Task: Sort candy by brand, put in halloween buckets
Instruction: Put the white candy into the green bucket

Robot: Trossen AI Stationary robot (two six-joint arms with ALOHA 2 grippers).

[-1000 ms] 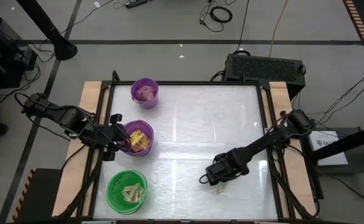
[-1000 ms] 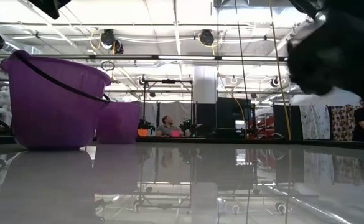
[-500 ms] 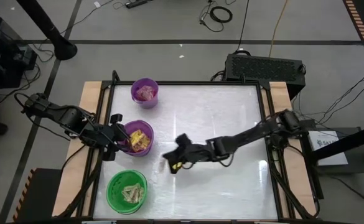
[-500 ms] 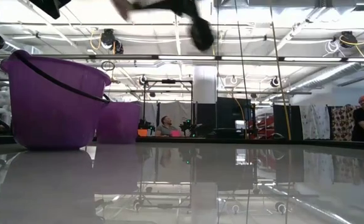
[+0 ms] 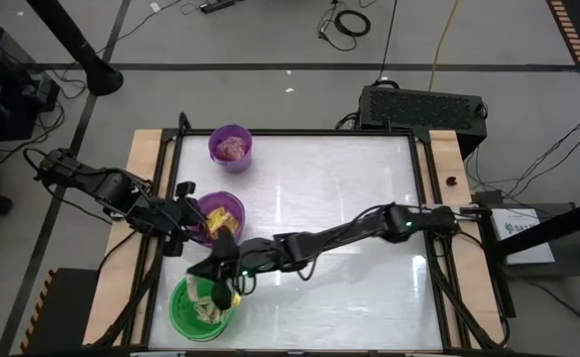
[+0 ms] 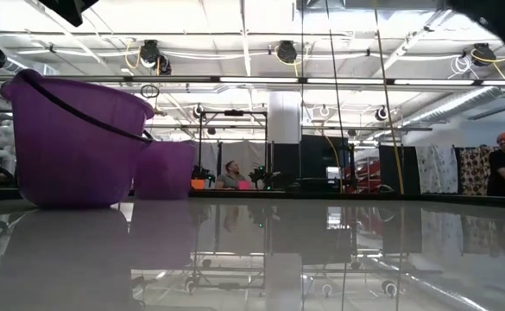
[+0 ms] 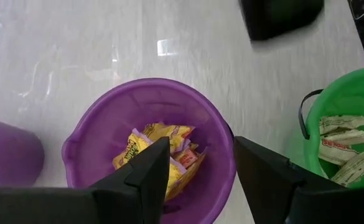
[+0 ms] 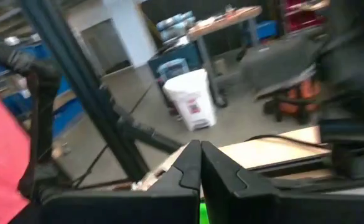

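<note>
Three buckets stand along the table's left side. The small purple one (image 5: 231, 147) holds pink candy. The wider purple one (image 5: 218, 220) holds yellow packets (image 7: 163, 149). The green one (image 5: 202, 305) holds pale tan pieces (image 7: 346, 146). My left gripper (image 7: 200, 180) hangs open over the wider purple bucket, touching nothing. My right arm reaches across the table. Its gripper (image 5: 223, 282) is shut above the green bucket's far rim. In the right wrist view the fingertips (image 8: 200, 152) meet and no candy shows between them. My right gripper is shut, with its fingers level and pointing toward the table's left side. A small piece of candy sits between them: the wrist view shows only the closed tips, but the high view shows a pale speck by the gripper.
The white table top (image 5: 349, 198) lies bare at the middle and right. A black box (image 5: 423, 107) sits beyond the far edge. Wooden rails run along both sides. In the low view a person (image 6: 504, 164) stands far off in the room.
My right gripper has risen from the table's near right part. It has swept fast toward the left edge to the green bucket, rolling and tipping up to level. A tan piece that lay by it on the table is gone from that spot.
</note>
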